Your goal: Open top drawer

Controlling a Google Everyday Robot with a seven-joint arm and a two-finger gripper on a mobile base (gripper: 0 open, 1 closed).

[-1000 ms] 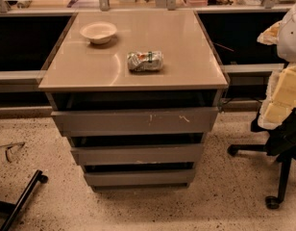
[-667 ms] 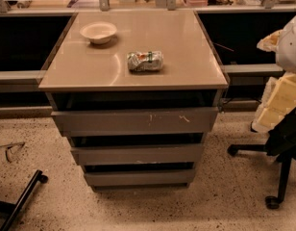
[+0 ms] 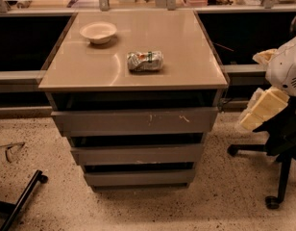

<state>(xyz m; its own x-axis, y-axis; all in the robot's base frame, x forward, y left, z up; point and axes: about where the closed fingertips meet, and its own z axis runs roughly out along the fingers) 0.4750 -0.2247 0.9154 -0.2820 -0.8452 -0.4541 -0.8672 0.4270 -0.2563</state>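
The top drawer [image 3: 114, 121] is the widest of three flat grey fronts under the beige cabinet top [image 3: 90, 71]. It has small white scratch marks right of its centre, and a dark gap runs above it. Two narrower grey drawer fronts, the middle [image 3: 136, 154] and the bottom [image 3: 138, 177], sit below it. My gripper [image 3: 261, 108], pale yellow on a white arm [image 3: 287, 71], hangs at the right edge of the view. It is level with the top drawer, to the right of the cabinet and apart from it.
A white bowl [image 3: 98, 32] and a silver drink can [image 3: 145, 61] lie on the cabinet top. A black office chair base [image 3: 277, 177] stands on the right under my arm. A black bar [image 3: 20, 201] lies on the speckled floor at the lower left. Dark shelving runs behind.
My gripper has moved left and a little down, closer to the cabinet's right side. The drawers, bowl and can have not moved.
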